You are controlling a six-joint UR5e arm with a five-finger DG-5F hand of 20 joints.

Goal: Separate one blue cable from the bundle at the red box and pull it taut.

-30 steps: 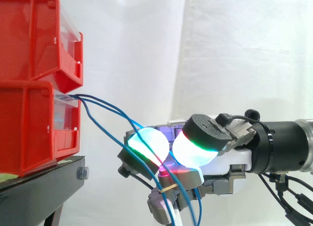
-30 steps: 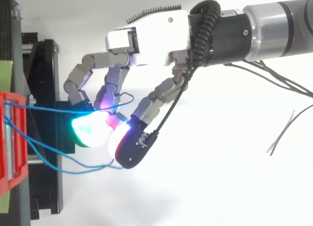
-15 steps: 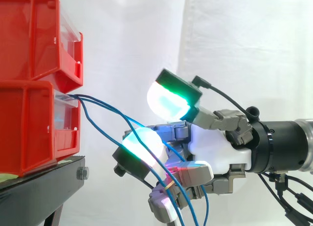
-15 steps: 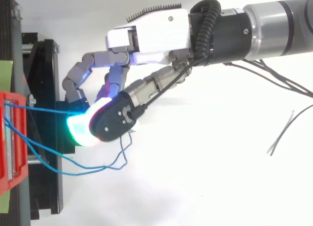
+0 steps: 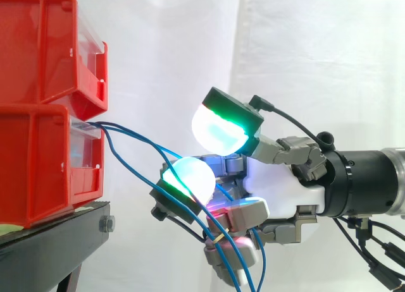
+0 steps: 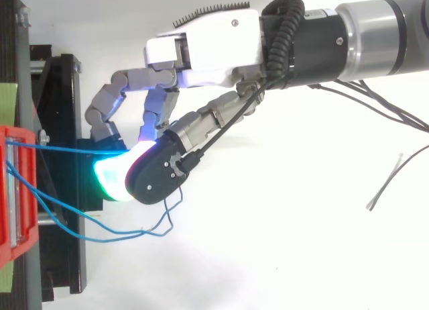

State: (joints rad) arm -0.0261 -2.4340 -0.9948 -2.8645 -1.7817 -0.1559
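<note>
Several blue cables (image 5: 136, 140) leave the front of the lower red box (image 5: 38, 165) and sag down to the right. Two run in front of a cyan-green fingertip (image 5: 188, 178) and one behind it, and the front two hang in front of the curled lower fingers (image 5: 243, 213) of my hand (image 5: 278, 191). The thumb pad (image 5: 218, 127) stands lifted above, touching no cable. From above, one cable (image 6: 60, 149) runs nearly straight from the box (image 6: 17, 189) to the fingertips of the hand (image 6: 208, 45), while the others (image 6: 100, 233) hang in a slack loop.
A second red bin (image 5: 44, 45) is stacked on the lower one. Both rest on a black stand (image 5: 57, 241) at the left. Thin dark loose wires (image 6: 389, 182) lie on the white surface at the right. A white curtain hangs behind.
The thumb, pressed beside the glowing fingertip a second ago, has swung up and away. The lower fingers have curled a little more. The arm has barely shifted.
</note>
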